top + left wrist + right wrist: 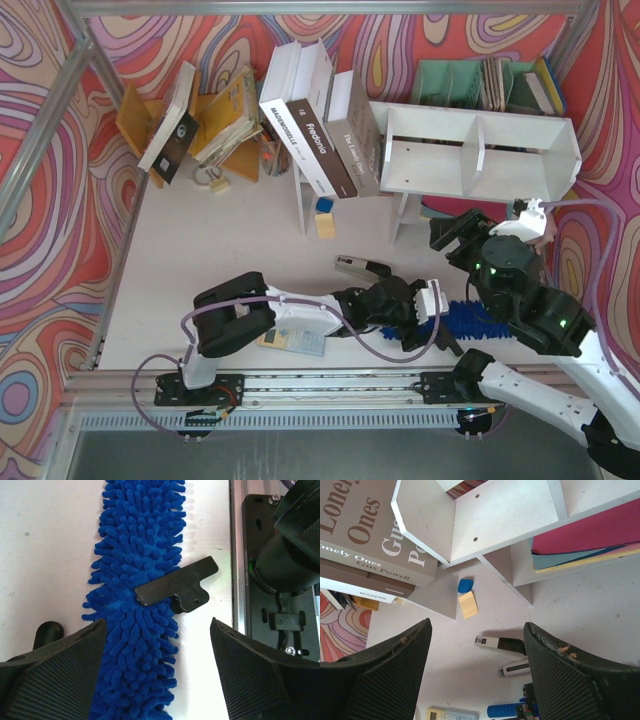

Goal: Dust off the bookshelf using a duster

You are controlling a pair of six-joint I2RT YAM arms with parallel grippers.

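On smooth white worktop [45, 540] lies fluffy bright-blue microfibre duster [137, 580]; left hand [157, 630] straddles it, textured black pads [55, 680] apart, released; right hand [477, 630] released, empty, facing matte white two-box bookshelf [490, 520]

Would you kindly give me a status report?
Left gripper open, astride fluffy blue microfibre duster on table. Right gripper open, empty, facing white two-tier bookshelf. Black plastic tab lies on duster.

duster [140, 580]: fluffy blue microfibre cloth; clip [175, 587] smooth black plastic. bookshelf [505, 515]: smooth matt white board. left fingers [55, 680]: black fine-gridded matt pads. tabletop [45, 555]: matt white.
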